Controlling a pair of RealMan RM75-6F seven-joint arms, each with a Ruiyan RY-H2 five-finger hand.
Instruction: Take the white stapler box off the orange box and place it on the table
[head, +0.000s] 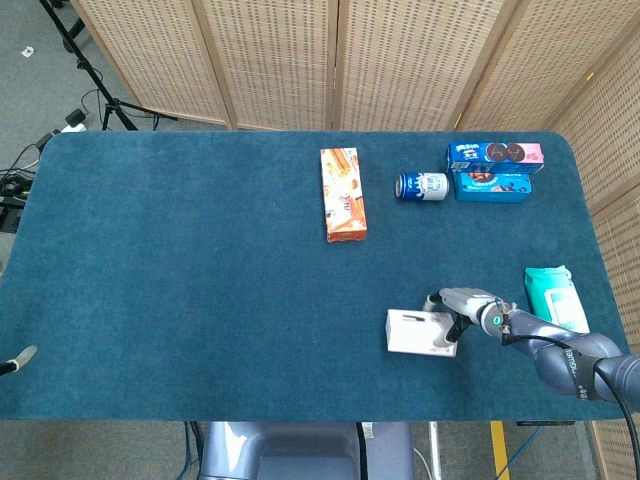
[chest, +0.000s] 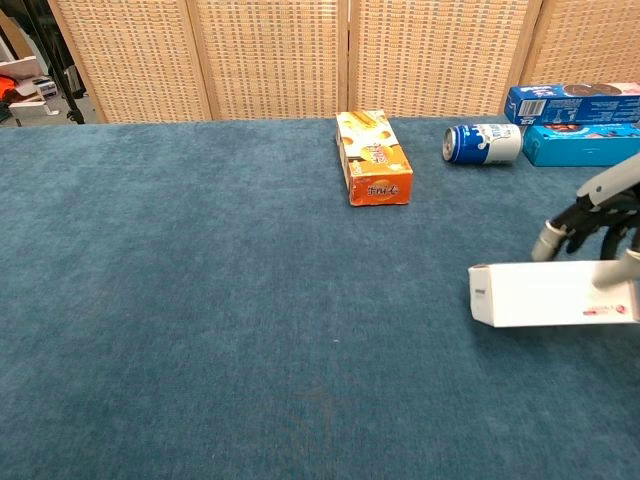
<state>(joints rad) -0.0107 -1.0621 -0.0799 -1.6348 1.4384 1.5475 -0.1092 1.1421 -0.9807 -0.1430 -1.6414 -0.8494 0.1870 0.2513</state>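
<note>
Near the front right of the blue-carpeted desk (head: 200, 260): white stapler box (head: 421, 333), long side running left-right, resting on or just above the cloth; contact with the surface cannot be told from either view. It lies well apart from the orange box.

Right hand (head: 468, 305): at the right end of the white stapler box, fingers (chest: 552, 240) curled over its far edge and another finger against its near face, the hand opening to let the box go. The grey forearm runs off toward the lower right corner of the head view.

Left hand: only a fingertip visible, at the left edge of the head view.

Orange box (head: 343, 194): middle of the desk toward the back, lying flat, long axis running front to back, nothing on top of it.

Blue can (head: 422, 186): lying on its side, just right of the orange box and beside the biscuit packs.

Blue biscuit packs (head: 492, 171): back right corner, two stacked, the upper one with a pink end.

Green wipes pack (head: 559, 312): right edge of the desk, near the right hand but apart from it.

Wicker screen (head: 340, 60): standing behind the desk, full width.
</note>
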